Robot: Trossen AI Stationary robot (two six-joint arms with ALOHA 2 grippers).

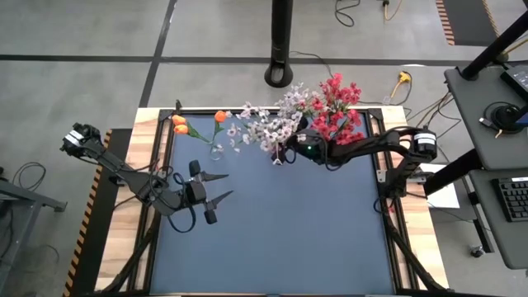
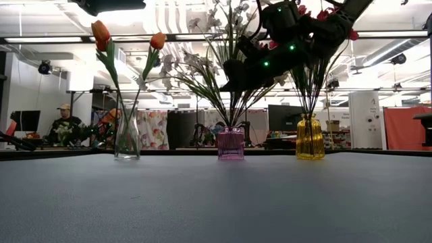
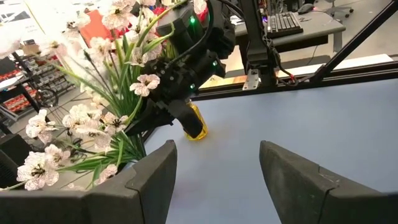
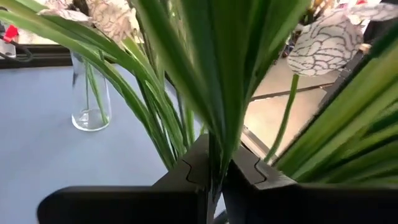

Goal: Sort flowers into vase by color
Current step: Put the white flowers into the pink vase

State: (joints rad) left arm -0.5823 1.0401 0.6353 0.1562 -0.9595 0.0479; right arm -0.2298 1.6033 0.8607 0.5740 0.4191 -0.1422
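Observation:
Three vases stand along the far side of the table. A clear vase (image 1: pixel 214 151) (image 2: pixel 127 138) holds orange tulip-like flowers (image 2: pixel 101 32). A purple vase (image 2: pixel 231 144) holds white flowers (image 1: pixel 268 128). A yellow vase (image 2: pixel 310 138) holds red flowers (image 1: pixel 337 107). My right gripper (image 1: pixel 287 150) (image 4: pixel 216 169) reaches in from the right, above the purple vase, and is shut on the white flowers' green stems. My left gripper (image 1: pixel 219 186) (image 3: pixel 217 180) hovers open at the table's left, with nothing between its fingers. My right gripper pinches a green stem of the white flowers (image 4: pixel 216 146) between its two fingers, above the purple vase's mouth. The fingers (image 3: pixel 148 121) come nearly level from the table's right and lie across the upright stem. The stems run down into the purple vase.
The blue mat (image 1: pixel 272 231) lies open toward the near edge. A black pole base (image 1: pixel 280 74) stands beyond the far edge. The red and white sprays crowd around my right arm (image 1: pixel 371 144). People and shelves show in the room behind.

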